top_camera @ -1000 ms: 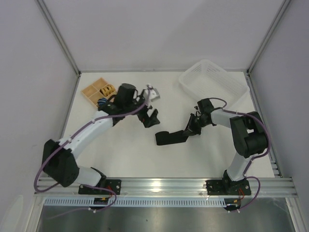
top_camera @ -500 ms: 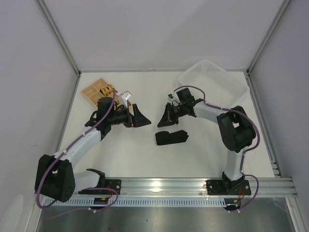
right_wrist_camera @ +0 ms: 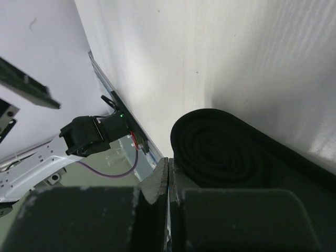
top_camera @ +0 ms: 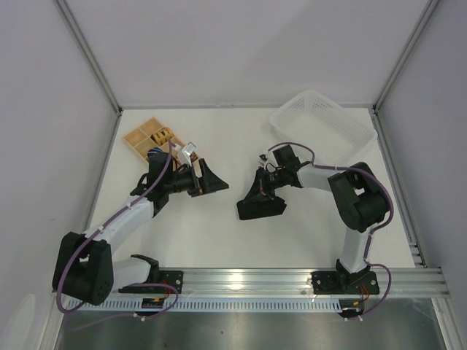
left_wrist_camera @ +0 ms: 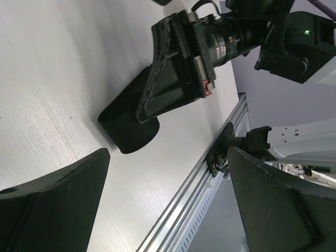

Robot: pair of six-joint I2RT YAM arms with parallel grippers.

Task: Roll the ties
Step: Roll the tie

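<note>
We see the right pincer with its two fingers pressed flat together along a thin seam and nothing caught between them. Just past its tips lies the plain black fabric necktie, wound into a small coil. The right wrist view shows its spiral layers end-on, and the roll's dark side runs off beneath the fingers. The coil rests on the white tabletop. Seen from the left wrist, the right pincer comes down on the upper side of the roll, but we cannot tell whether its tips press on the cloth or hang just above it. The left pincer stands with its fingers spread wide apart and empty. It is turned on its side, well above the tabletop. The necktie and the right pincer lie straight ahead of its gap, near but clearly apart from it, with bare tabletop between. Behind the left pincer, close beside its arm, sits a tan wooden compartment tray. A small yellow piece sits in one of its compartments, too small for us to identify. Behind the right pincer, past its wrist and well apart from the necktie, is a white plastic mesh basket. A ribbed aluminium rail runs along the tabletop's edge at the bases of both arms. It also shows in both wrist views, beyond the coil.
</note>
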